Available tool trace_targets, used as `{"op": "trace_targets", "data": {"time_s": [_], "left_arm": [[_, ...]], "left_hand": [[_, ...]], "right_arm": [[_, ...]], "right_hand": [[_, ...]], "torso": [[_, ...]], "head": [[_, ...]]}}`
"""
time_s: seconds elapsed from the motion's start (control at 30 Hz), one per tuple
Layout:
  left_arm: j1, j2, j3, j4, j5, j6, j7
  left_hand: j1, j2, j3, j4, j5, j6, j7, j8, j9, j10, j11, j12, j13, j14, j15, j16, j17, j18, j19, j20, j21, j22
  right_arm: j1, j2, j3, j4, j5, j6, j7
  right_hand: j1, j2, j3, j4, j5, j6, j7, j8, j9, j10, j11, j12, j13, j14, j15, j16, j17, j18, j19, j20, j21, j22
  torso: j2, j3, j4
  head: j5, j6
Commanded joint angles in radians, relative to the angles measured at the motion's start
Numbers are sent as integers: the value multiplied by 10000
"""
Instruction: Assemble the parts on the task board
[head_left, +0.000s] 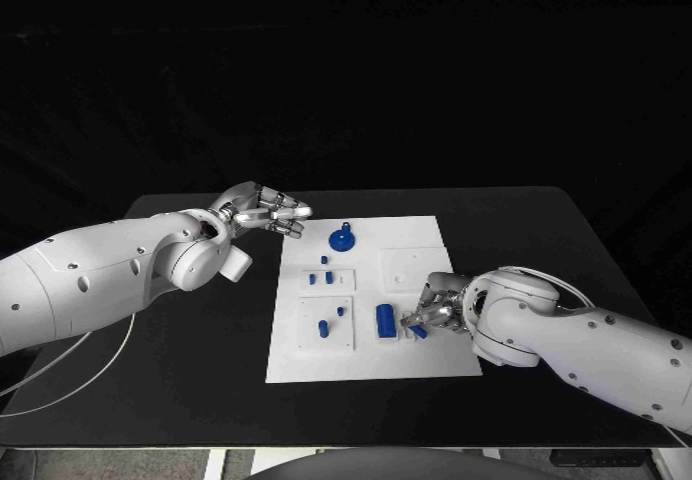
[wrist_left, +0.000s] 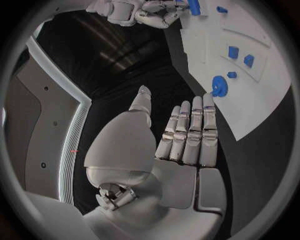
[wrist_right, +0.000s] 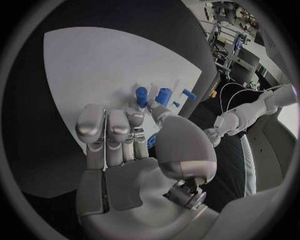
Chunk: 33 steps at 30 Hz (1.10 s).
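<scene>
The task board (head_left: 368, 350) lies mid-table on the black table (head_left: 548, 240). A blue round part (head_left: 342, 239) sits at the board's far edge, small blue pegs (head_left: 326, 278) stand in its raised plates nearer the middle, and a blue cylinder (head_left: 385, 319) lies toward its near right side. The right hand (head_left: 430, 312) rests over the board's right edge, just beside the cylinder, fingers curled on a small blue piece (head_left: 417, 329). The left hand (head_left: 265, 213) hovers off the board's far-left corner, fingers apart, holding nothing.
</scene>
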Motion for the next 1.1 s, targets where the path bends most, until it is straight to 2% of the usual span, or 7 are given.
{"op": "trace_targets", "data": {"time_s": [0.03,0.23,0.47,0.57,0.67,0.93,1.1], "left_arm": [[-1,17,6,23,-68,97,35],[-1,17,6,26,-80,103,20],[-1,7,5,30,-94,103,1],[-1,2,5,29,-98,95,-10],[-1,1,5,30,-101,94,-18],[-1,-8,5,37,-110,96,-39],[0,-7,5,39,-114,98,-48]], "left_hand": [[22,96,-6,4,0,50,6,55,-1,40,14,16,7,-44,-1,-42,-12,-17,-56,37,-46,-12],[16,104,-16,-16,0,53,6,55,-1,43,13,17,7,-57,4,-42,-14,-18,-63,41,-50,-14],[16,104,-16,-16,0,53,6,55,-1,43,13,17,7,-57,4,-42,-14,-18,-63,41,-50,-14],[16,104,-16,-16,0,53,6,55,-1,43,13,17,7,-57,4,-42,-14,-18,-63,41,-50,-14],[16,104,-16,-16,0,53,6,55,-1,43,13,17,7,-57,4,-42,-14,-18,-63,41,-50,-14],[2,114,-23,-20,0,64,4,58,0,45,14,15,7,-64,5,-43,-12,-17,-69,44,-49,-14],[2,114,-23,-20,0,64,4,58,0,45,14,15,7,-64,5,-43,-12,-17,-69,44,-49,-14]], "right_arm": [[-30,46,-20,70,-404,507,37],[-30,80,-20,98,-534,588,36],[-30,103,-20,110,-506,672,61],[-30,113,-20,124,-359,717,60],[-30,128,-20,133,-288,755,58],[-30,162,-19,145,-236,848,34],[-30,170,-19,143,-258,894,2]], "right_hand": [[-77,209,-4,-170,73,98,-20,-41,13,108,-22,42,40,62,-15,71,71,-95,146,42,49,1300],[-46,374,82,-509,269,127,-37,-37,13,154,-25,72,92,78,-13,138,150,-114,153,40,144,1316],[-362,647,458,-563,385,132,-32,-38,11,217,-15,111,136,90,11,211,218,-125,154,58,210,1323],[-741,470,417,-399,462,161,-37,-37,12,231,-9,121,151,89,11,226,234,-122,151,57,226,1324],[-1087,325,200,-71,8,185,-37,-38,11,243,-8,127,160,91,9,247,256,-118,155,56,246,1327],[-1128,-173,213,1079,-805,246,-18,-35,16,282,4,156,207,93,13,299,319,-114,155,59,322,1336],[-1110,-357,235,1402,-1044,252,-10,-34,17,274,8,143,216,94,14,299,326,-110,150,61,323,1334]], "torso": [[2,0,1],[0,0,-3],[4,0,5],[3,0,1],[0,-1,-2],[5,0,-3],[4,-3,-3]], "head": [[6,5],[13,9],[18,-9],[21,-10],[26,-11],[34,-17],[32,-33]]}}
